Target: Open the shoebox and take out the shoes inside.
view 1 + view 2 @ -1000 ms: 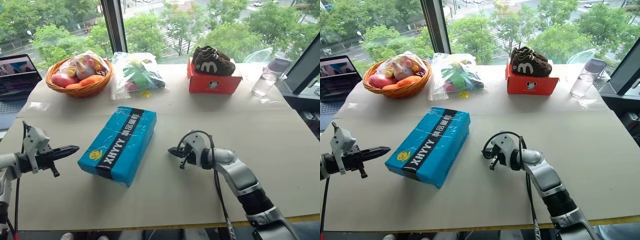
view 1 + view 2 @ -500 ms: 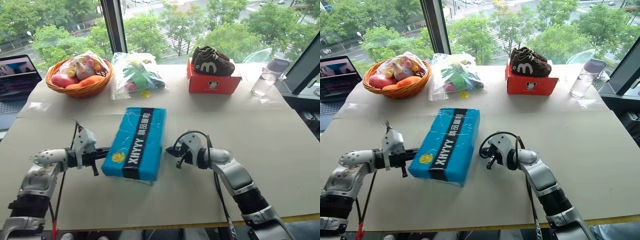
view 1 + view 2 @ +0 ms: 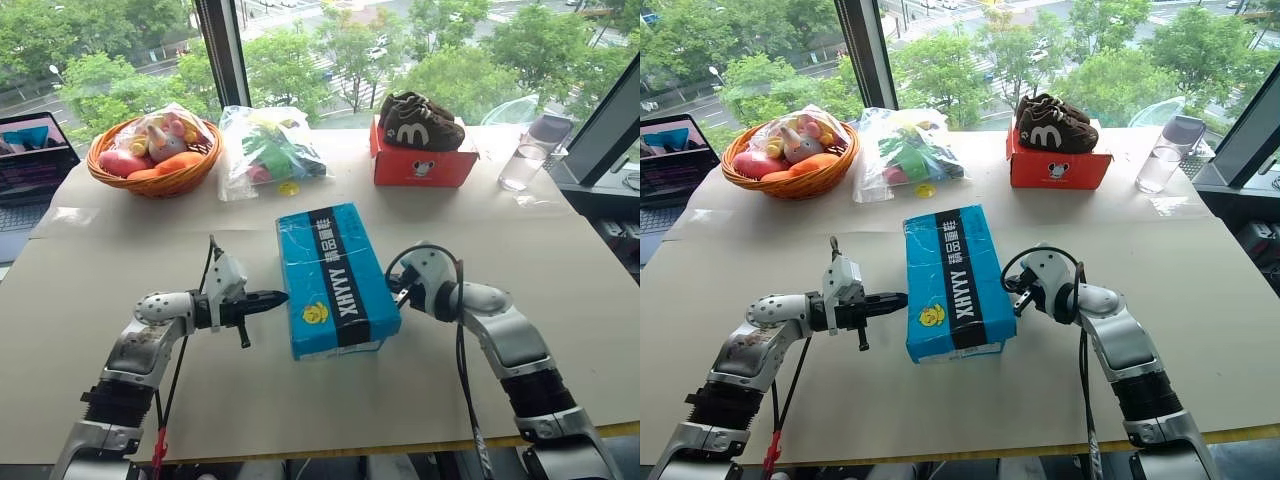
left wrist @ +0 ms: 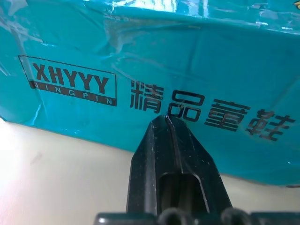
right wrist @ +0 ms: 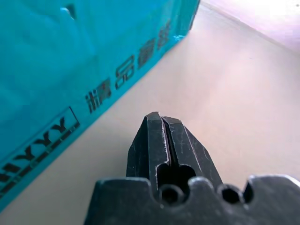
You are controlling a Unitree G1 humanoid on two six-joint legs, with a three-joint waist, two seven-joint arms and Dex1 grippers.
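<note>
Shoebox (image 3: 336,277), bright blue with a black lettered band and a yellow round sticker, lies lid up and closed at the middle of the paper-covered table (image 3: 560,260), its long axis running away from the robot. Left gripper (image 3: 280,296) points at the box's left long side, its two black fingers pressed together and empty, the tip just beside the cardboard; from the left wrist view the closed tip sits close below the printed lettering on the side wall, though contact cannot be confirmed. Right gripper (image 3: 1017,297) sits at the box's right long side near the front corner, its fingers likewise pressed together with nothing between them.

Along the far edge by the window stand a woven basket (image 3: 155,180) of toy fruit and a plush figure, a clear plastic bag (image 3: 270,150) of colourful items, a red-orange box (image 3: 424,165) with a pair of dark brown shoes (image 3: 420,120) resting on top, and a clear lidded bottle (image 3: 553,130). An open laptop (image 3: 30,165) sits off the table's left end.
</note>
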